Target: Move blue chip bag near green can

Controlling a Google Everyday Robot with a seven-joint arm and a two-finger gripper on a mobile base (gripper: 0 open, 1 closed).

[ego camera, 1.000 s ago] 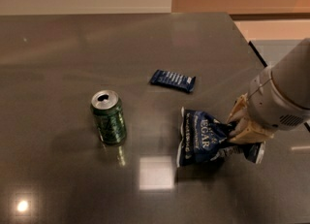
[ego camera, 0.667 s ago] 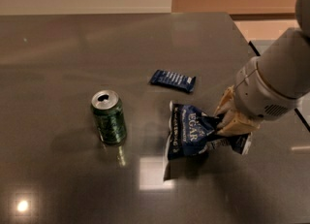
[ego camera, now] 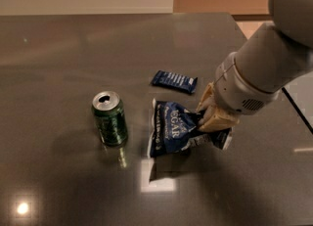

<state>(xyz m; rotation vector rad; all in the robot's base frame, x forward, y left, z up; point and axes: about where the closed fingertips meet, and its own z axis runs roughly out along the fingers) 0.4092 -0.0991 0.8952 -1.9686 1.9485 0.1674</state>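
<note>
The blue chip bag [ego camera: 175, 128] is a crinkly navy bag with white lettering. It hangs just above the dark table, a little right of the green can [ego camera: 110, 118]. The can stands upright with its silver top and pull-tab showing. My gripper [ego camera: 208, 116] is at the bag's right end and is shut on the bag, with tan fingers [ego camera: 215, 118] pinching its crumpled edge. The white arm comes in from the upper right.
A small slim dark-blue snack bar wrapper [ego camera: 174, 81] lies flat behind the bag. The dark glossy table [ego camera: 73, 49] shows bright light reflections near the front. Its right edge [ego camera: 296, 107] runs just behind the arm.
My gripper has carried the blue chip bag leftward, closer to the green can. The can and the snack bar wrapper have not moved.
</note>
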